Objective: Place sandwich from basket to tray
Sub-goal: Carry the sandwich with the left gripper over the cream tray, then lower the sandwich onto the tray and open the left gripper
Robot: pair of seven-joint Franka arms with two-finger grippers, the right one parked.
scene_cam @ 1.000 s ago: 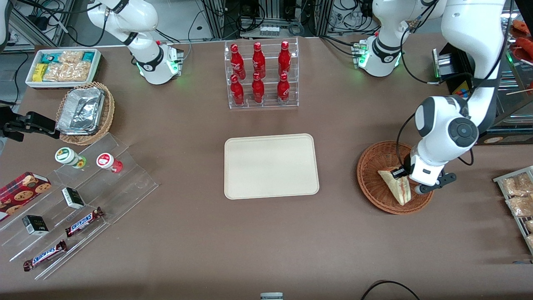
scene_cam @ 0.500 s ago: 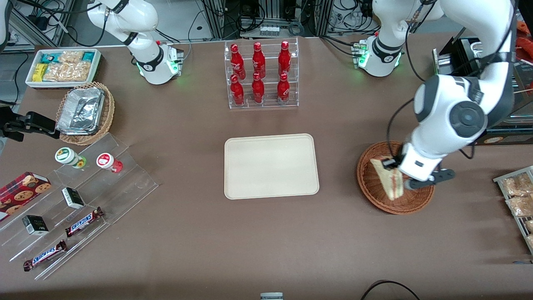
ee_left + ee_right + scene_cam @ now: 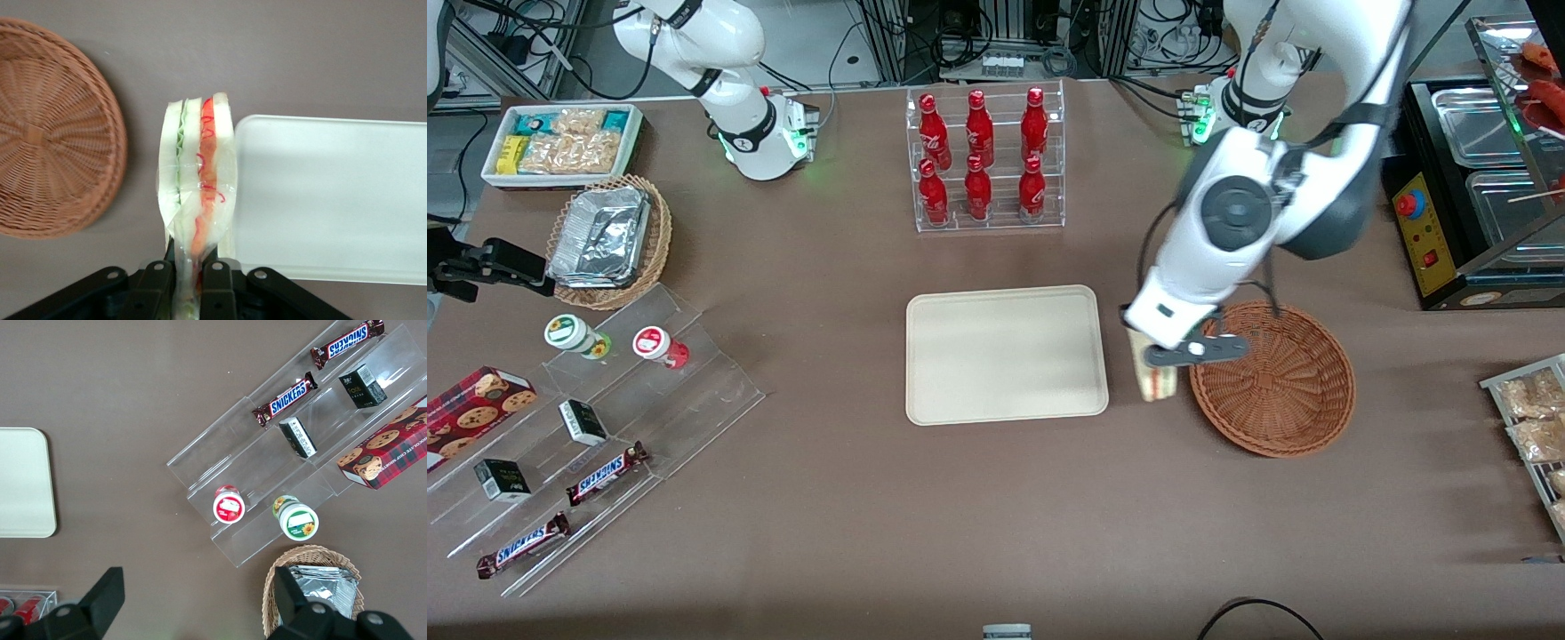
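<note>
My gripper (image 3: 1158, 356) (image 3: 189, 277) is shut on the sandwich (image 3: 1152, 380) (image 3: 198, 177), a wrapped wedge of pale bread with green and red-orange filling stripes. It hangs in the air above the bare table strip between the basket (image 3: 1272, 378) (image 3: 50, 130) and the tray (image 3: 1005, 354) (image 3: 333, 193). The reddish-brown wicker basket holds nothing. The cream tray lies flat with nothing on it.
A clear rack of red bottles (image 3: 985, 160) stands farther from the front camera than the tray. Toward the parked arm's end lie a tan wicker basket with foil trays (image 3: 609, 240), a white snack bin (image 3: 562, 142) and acrylic steps with snacks (image 3: 587, 418). Packets on a rack (image 3: 1529, 418) lie beside the basket.
The gripper lifted the sandwich out of the basket and carried it sideways toward the tray; the basket now holds nothing.
</note>
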